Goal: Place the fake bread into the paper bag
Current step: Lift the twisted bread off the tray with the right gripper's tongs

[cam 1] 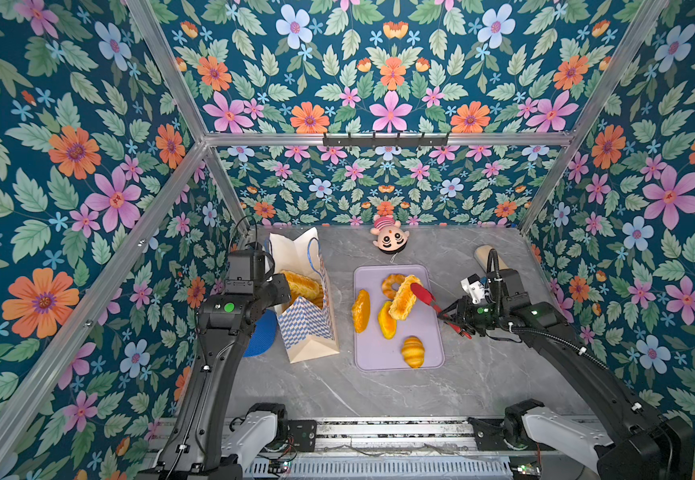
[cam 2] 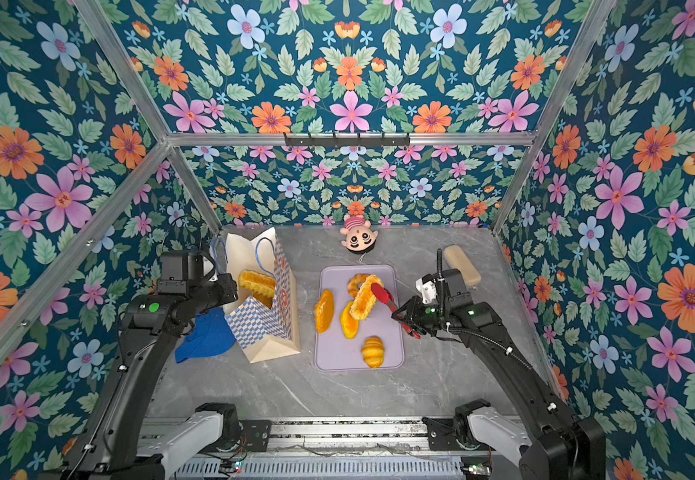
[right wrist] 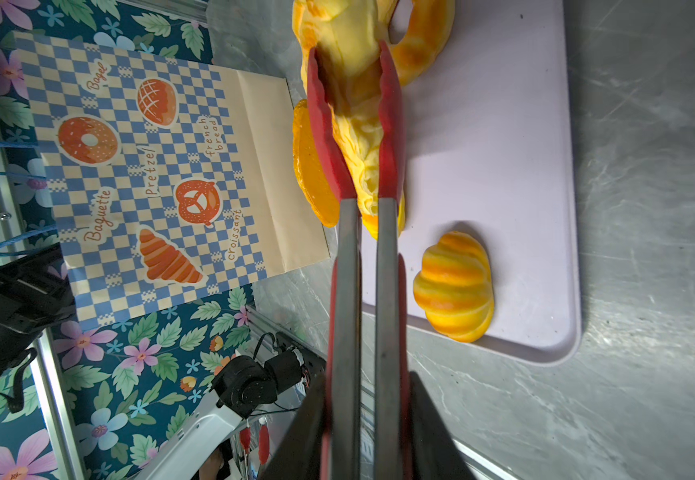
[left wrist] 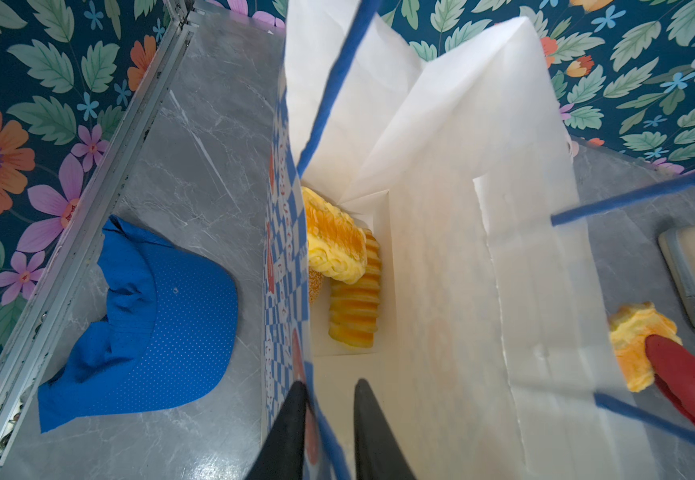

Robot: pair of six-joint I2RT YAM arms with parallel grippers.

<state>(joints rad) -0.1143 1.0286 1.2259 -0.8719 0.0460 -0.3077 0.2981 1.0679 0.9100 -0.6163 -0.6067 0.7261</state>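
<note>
Right pincer (right wrist: 372, 432) squeezes tongs (right wrist: 364, 257); ridged loaf (right wrist: 358, 124) between tips.

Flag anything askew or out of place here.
A blue cap lies crumpled beside the paper bag, and a doll head sits upside down at the table's far edge; neither belongs to bread packing.

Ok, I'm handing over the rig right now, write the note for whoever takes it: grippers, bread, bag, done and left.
Left gripper: part open at the paper bag rim.
Right gripper: shut on the red tongs, whose tips pinch a ridged loaf over the lilac tray.
Done: at least two breads lie in the bag.
Left: the tonged loaf, ring doughnut, two flat ovals, and the croissant, all on the tray.
</note>
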